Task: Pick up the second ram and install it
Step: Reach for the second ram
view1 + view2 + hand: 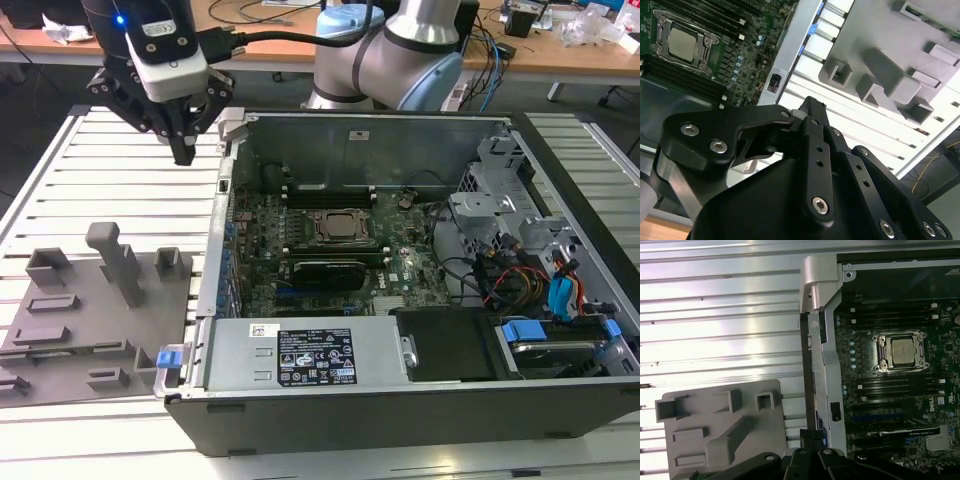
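Gripper (185,150) is hovering upper left in the exterior view, fingers pressed together on nothing, beside the computer case (400,135). The second ram (930,16) seems to be lying in the grey fixture (100,345), upper right of the second wrist view. Descending shut risks jabbing the stick instead of straddling it.

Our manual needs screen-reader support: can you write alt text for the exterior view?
A black robot pincer, shut, hovers above the white slatted table beside an open black computer case. A grey plastic fixture rests on that table.
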Controlling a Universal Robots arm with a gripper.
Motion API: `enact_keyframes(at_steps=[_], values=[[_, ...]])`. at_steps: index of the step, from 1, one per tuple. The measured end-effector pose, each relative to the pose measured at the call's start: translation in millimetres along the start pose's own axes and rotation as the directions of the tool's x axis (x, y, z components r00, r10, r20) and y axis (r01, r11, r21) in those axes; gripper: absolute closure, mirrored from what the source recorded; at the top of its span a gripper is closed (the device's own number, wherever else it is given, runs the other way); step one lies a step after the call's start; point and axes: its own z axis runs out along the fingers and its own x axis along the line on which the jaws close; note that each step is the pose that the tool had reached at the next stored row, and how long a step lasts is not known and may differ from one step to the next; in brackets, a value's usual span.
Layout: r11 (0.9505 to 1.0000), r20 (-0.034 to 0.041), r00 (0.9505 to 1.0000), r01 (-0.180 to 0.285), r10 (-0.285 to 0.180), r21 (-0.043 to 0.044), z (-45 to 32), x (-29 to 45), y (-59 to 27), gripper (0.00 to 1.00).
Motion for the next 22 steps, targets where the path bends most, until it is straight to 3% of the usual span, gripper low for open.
enact_keyframes(at_steps=[22], values=[[1.0000,0.0000,1.0000,0.000,0.000,0.0000,-1.4,58.6,-4.4,0.89]])
